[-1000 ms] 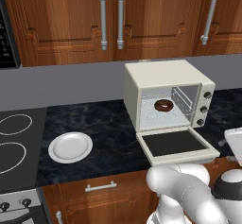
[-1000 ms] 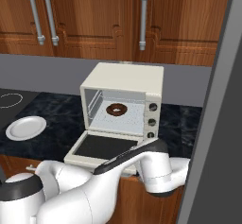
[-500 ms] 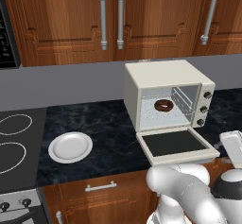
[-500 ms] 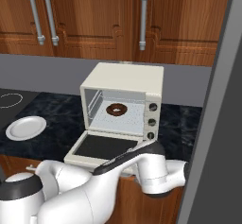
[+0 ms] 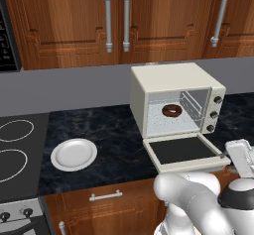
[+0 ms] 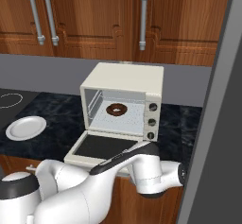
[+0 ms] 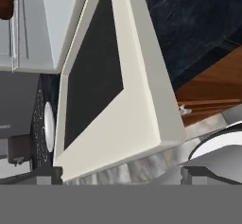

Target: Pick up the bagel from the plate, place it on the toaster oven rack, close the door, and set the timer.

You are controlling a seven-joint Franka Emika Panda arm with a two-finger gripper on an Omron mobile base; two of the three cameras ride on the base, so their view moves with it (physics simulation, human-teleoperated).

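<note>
One dark marbled table (image 5: 109, 135) is seen running beneath wooden cabinets, and on it a cream toaster oven (image 5: 171, 83) stands with its front wide open. The door (image 5: 182, 150) is lowered flat, resting level over the table's front edge, its dark glass window facing upward. In the hand view the same door (image 7: 113, 86) is seen from close by, its pale outer frame edge nearest the camera.

Inside the oven, the toaster oven rack (image 6: 118, 119) is seen as a pale grid spanning the cavity. The bagel (image 5: 171, 111), a small dark brown ring, lies on that rack toward the back, so the placing step is judged done and closing the door is judged to be the step in hand. The plate (image 5: 74, 154), white and round, sits bare on the table well to the left of the oven.

The hand (image 7: 118, 175) is held low at the door's outer edge; whether its fingers are open or closed cannot be told, as only small dark tips (image 7: 43, 175) show.

The door is judged rigid, light and hinged at its inner edge, its frame probably smooth and slippery. It would best be taken at the outer edge, farthest from the hinge, and lifted from beneath. The glass is judged fragile and best left untouched.
</note>
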